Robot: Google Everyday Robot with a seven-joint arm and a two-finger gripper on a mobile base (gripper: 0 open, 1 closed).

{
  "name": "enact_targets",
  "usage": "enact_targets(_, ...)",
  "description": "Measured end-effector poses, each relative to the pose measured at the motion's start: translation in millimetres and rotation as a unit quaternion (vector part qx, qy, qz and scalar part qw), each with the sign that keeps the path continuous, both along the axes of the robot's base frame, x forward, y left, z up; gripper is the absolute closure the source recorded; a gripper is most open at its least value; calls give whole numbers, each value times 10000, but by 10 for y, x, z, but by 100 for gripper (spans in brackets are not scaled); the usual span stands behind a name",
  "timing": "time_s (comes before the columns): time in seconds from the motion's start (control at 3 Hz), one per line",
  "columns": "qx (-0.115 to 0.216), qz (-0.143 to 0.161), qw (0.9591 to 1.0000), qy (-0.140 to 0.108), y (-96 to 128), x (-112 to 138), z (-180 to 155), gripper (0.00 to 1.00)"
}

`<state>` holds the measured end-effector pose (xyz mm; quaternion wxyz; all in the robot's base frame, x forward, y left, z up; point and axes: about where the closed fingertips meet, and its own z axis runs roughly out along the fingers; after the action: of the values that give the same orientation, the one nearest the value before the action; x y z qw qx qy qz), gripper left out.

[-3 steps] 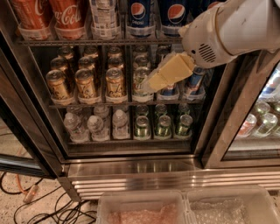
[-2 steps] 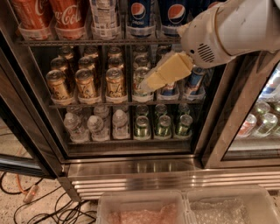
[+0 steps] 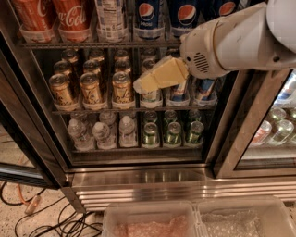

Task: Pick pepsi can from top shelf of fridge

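Three dark-blue pepsi cans [image 3: 149, 16] [image 3: 186, 15] [image 3: 226, 8] stand at the right of the top shelf [image 3: 92, 45], a wire rack with a flat front rail. The open fridge [image 3: 138, 178] fills the view. My gripper [image 3: 141, 84], cream-coloured, hangs in front of the middle shelf, below the pepsi cans, pointing down-left. It holds nothing that I can see. The white arm [image 3: 231, 39] comes in from the upper right and covers part of the right-hand pepsi can.
Red Coca-Cola cans [image 3: 69, 18] and a white printed can share the top shelf. Gold cans [image 3: 90, 90] and blue-and-silver cans [image 3: 178, 92] fill the middle shelf. Water bottles [image 3: 101, 132] and green cans [image 3: 173, 132] stand below. Two plastic bins [image 3: 148, 220] sit below, and cables [image 3: 27, 208] lie on the floor at left.
The arm and gripper have shifted slightly to the left in front of the middle shelf. The cans have not moved.
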<state>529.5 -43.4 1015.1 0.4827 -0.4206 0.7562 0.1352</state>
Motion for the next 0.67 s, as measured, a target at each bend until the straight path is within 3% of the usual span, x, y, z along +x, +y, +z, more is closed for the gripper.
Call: enact_targets(0.67,820,-360,9956,-270,160,148,121,0)
